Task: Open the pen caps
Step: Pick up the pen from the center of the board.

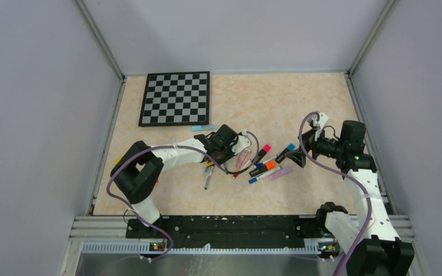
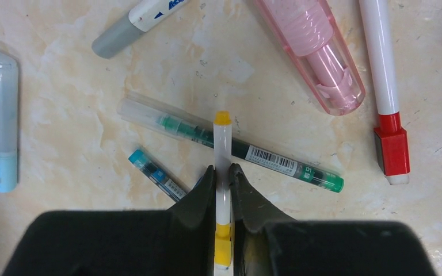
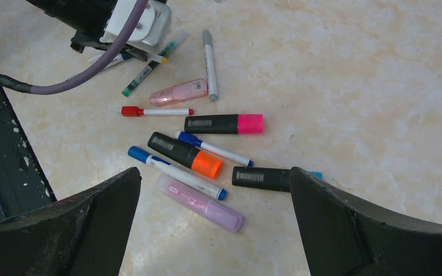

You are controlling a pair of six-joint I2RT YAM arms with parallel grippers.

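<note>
My left gripper is clamping a thin white pen mid-barrel where it crosses the green pen, apparently to leave its yellow end free for pulling. My right gripper is hanging wide open and empty above the other caps, clustered mid-table. The pen's other yellow end shows between my fingers, but I cannot tell which is the cap.

Below the black-and-white checkered board on the beige marbled desk, the left hand sits among scattered coloured pens, the right hand farther right.
</note>
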